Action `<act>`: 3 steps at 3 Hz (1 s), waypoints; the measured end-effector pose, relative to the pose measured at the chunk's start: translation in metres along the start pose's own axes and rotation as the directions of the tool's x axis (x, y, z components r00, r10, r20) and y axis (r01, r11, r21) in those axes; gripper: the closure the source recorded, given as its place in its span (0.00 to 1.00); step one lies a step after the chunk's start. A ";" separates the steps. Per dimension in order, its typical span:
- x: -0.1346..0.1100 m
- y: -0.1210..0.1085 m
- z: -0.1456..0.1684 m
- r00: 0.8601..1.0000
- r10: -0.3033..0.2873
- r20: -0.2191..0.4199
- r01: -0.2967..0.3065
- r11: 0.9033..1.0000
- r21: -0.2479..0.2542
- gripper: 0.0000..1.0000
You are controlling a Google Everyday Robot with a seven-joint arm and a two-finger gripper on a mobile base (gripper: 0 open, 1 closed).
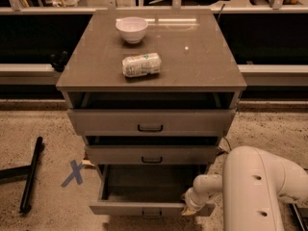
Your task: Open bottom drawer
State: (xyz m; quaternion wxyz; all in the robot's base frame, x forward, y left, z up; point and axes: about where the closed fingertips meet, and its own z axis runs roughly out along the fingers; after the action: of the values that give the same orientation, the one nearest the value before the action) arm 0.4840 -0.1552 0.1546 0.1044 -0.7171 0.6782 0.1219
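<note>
- A grey-brown cabinet (202, 57) with three drawers stands on a speckled floor (43, 129), seen from above and in front.
- The bottom drawer (139, 208) is pulled far out toward the camera, further than the two above it, and its dark inside is open to view.
- Its small black handle (151, 213) sits at the centre of the front, close to the lower edge of the view.
- The gripper (188, 210) is low down at the right end of the bottom drawer's front, right against that corner.
- Whether the gripper is apart or closed on anything cannot be told from here; its tan tip overlaps the drawer front.
- The white robot arm (255, 186) fills the lower right corner and reaches left to the drawer.
- The middle drawer (152, 154) stands out a little, with a dark gap above it.
- The top drawer (150, 121) also stands out a little from the cabinet body.
- On the cabinet top, a white bowl (132, 29) stands upright near the back left.
- A white can (141, 64) lies on its side nearer the front, well apart from the bowl.
- On the floor to the left are a blue tape cross (74, 173) and a black bar (31, 174).
</note>
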 end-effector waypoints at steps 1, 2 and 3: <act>0.005 0.005 -0.001 1.000 0.006 -0.002 -0.006 1.000 0.007 0.88; 0.005 0.005 -0.001 1.000 0.007 -0.002 -0.007 1.000 0.007 1.00; 0.011 0.019 0.004 0.999 0.028 0.017 -0.029 0.999 0.021 1.00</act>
State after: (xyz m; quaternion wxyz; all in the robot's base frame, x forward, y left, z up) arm 0.4655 -0.1651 0.1473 0.1161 -0.7051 0.6887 0.1223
